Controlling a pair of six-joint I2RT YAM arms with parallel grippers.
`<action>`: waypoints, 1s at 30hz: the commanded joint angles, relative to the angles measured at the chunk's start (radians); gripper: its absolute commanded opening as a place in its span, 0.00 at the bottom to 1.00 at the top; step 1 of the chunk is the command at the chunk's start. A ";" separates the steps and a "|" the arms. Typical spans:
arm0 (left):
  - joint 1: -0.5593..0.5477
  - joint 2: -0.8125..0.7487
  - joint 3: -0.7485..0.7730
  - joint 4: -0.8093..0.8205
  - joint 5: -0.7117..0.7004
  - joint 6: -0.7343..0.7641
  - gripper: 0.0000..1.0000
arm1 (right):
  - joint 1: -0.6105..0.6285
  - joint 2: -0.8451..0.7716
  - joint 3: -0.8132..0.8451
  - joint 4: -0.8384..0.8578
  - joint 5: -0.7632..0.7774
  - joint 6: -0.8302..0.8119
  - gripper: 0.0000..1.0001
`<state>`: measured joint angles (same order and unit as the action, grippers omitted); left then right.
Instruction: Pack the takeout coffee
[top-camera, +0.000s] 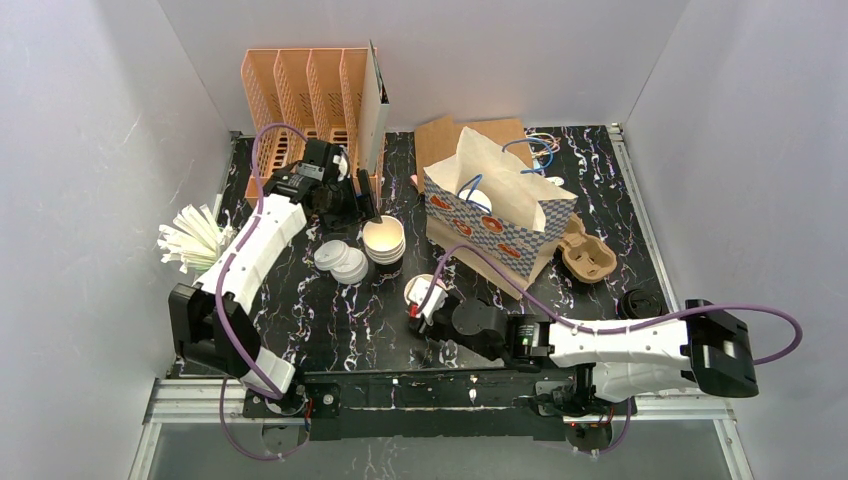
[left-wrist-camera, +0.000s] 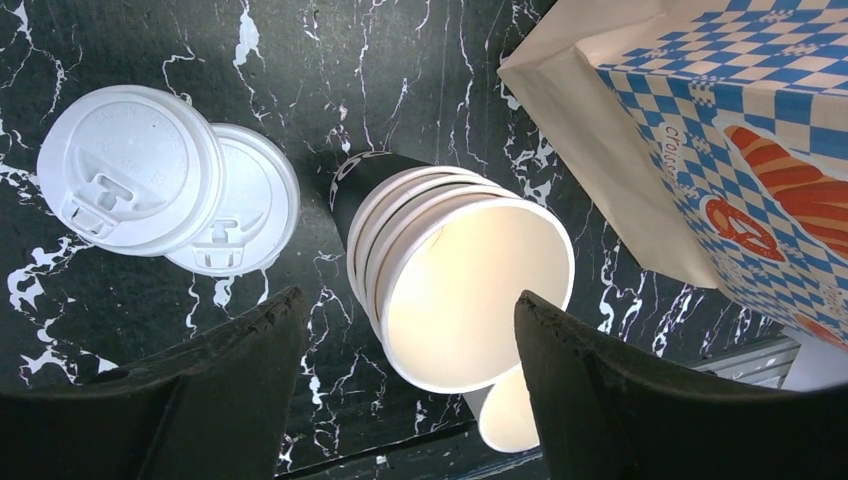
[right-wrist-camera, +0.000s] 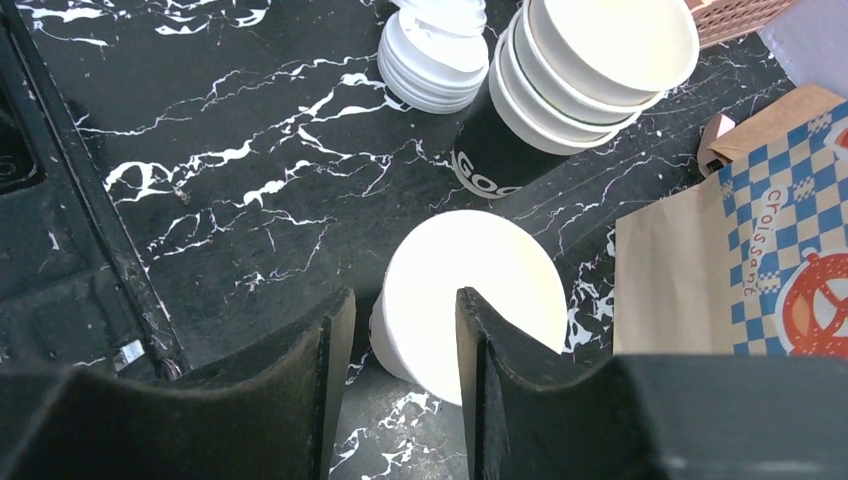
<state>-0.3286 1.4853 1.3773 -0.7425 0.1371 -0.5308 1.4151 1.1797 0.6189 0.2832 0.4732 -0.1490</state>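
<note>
Top external shows you barely started: one cup (top-camera: 422, 288) stands unlidded near the worktop's front edge; lids (top-camera: 340, 262) loose, tray (top-camera: 588, 258) empty; left jaws wide; right jaws parted astride its rim.

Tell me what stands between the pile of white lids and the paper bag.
The stack of nested paper cups stands between the white lids and the paper bag; the top view shows it, and the left wrist view too.
</note>
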 joint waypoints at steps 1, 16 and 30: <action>-0.015 0.019 0.045 -0.039 -0.010 0.035 0.71 | 0.006 -0.031 0.142 -0.132 -0.006 0.021 0.52; -0.104 0.104 0.032 -0.063 -0.154 0.072 0.48 | 0.006 -0.147 0.255 -0.328 0.064 0.090 0.62; -0.104 0.168 0.052 -0.004 -0.313 0.020 0.25 | 0.007 -0.142 0.285 -0.322 0.118 0.024 0.64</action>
<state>-0.4351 1.6390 1.3945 -0.7547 -0.1238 -0.4866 1.4155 1.0428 0.8490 -0.0593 0.5488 -0.0906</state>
